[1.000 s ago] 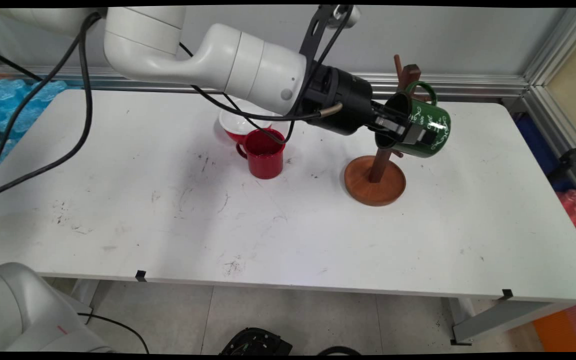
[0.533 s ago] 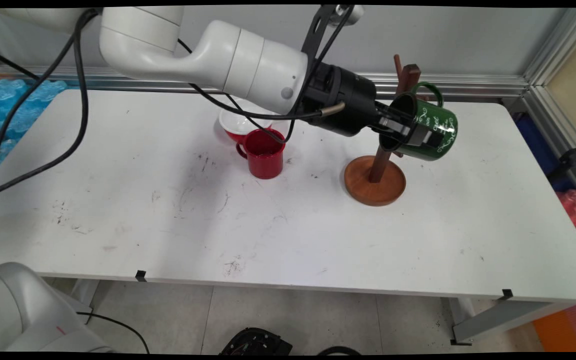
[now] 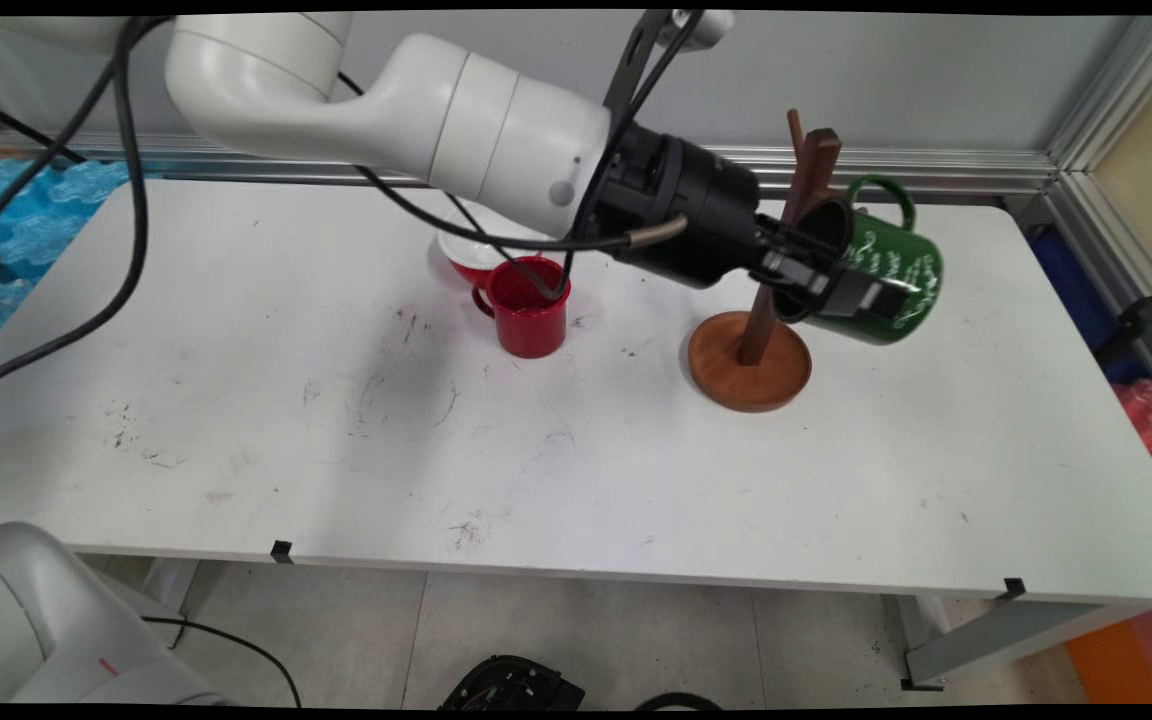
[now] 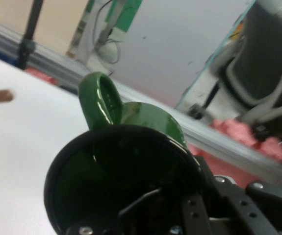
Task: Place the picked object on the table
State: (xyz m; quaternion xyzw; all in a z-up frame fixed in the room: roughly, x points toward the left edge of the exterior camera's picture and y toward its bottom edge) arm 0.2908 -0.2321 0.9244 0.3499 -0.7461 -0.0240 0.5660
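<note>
A black two-finger gripper [image 3: 829, 285] on a white arm is clamped on the rim of a green mug [image 3: 881, 285], holding it on its side in the air just right of a wooden mug tree [image 3: 758, 330], handle uppermost. From above the table, one finger lies along the mug's outer wall, white lettering showing beside it. The hand camera instead looks straight into the mug's [image 4: 126, 181] dark mouth, where the other finger reaches inside, and shows the glossy loop of the handle [image 4: 100, 99] against the wall. Only the overhead view takes in the red mug [image 3: 528, 307] and, touching or just behind it, a red-and-white bowl [image 3: 471, 250], well left of the tree. The white table [image 3: 336, 450] is scuffed with dark marks; an aluminium rail [image 3: 936, 165] runs along the grey wall behind.
</note>
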